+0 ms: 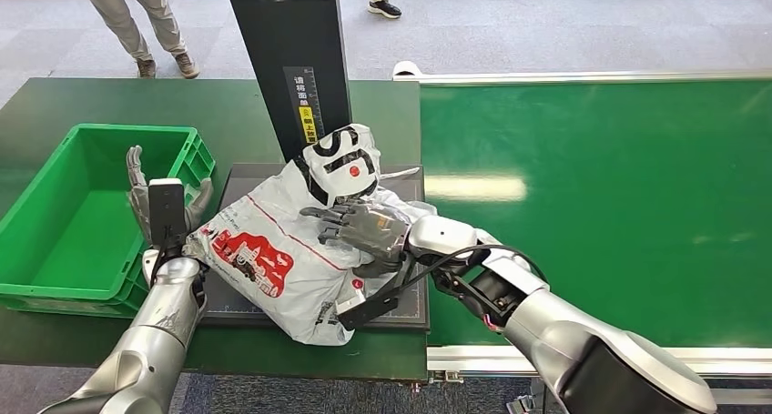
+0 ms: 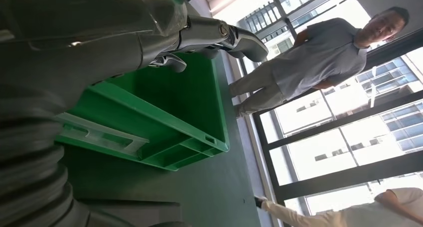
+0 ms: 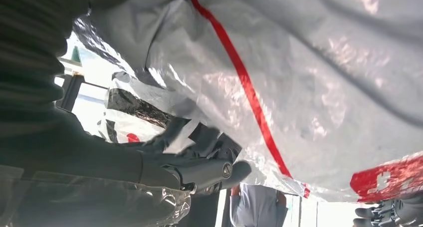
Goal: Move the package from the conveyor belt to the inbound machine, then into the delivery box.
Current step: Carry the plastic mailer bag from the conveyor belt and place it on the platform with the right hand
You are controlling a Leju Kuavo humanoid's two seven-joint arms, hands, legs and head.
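Your pkg is the white crinkled plastic mailer bag with red print and a red stripe [image 1: 273, 250], lying mid-frame in the head view on the dark flat platform of the inbound machine [image 1: 414, 309], below the machine's black upright post w/ yellow label [image 1: 291, 59]. Judging by the folds and creases, it's soft and floppy, prob. light, with a glossy film that looks slippery; whatever is inside bulges at the knotted upper end, centre of frame. It'll sag and shift if you lift by one edge, so take it where the plastic bunches, or cradle it from both sides.

The right hand [image 1: 364, 227] sits on top of the bag, centre frame, fingers extended on the plastic; the right wrist view shows the fingers [image 3: 209, 169] open against the film, so read it as not grasping the bag. That looks like contact without a grip, so watch for slip.

The left hand [image 1: 150, 191] stands upright at left of frame, fingers spread, holding nothing, just beside the bag's left edge and at the rim of the green plastic delivery crate [image 1: 55, 291]. Use it as the 2nd support.

The green conveyor belt [image 1: 601, 205] fills the right side. A person in a grey shirt [image 2: 319, 62] stands by the windows in the left wrist view; legs of a person [image 1: 137, 23] show at upper left.
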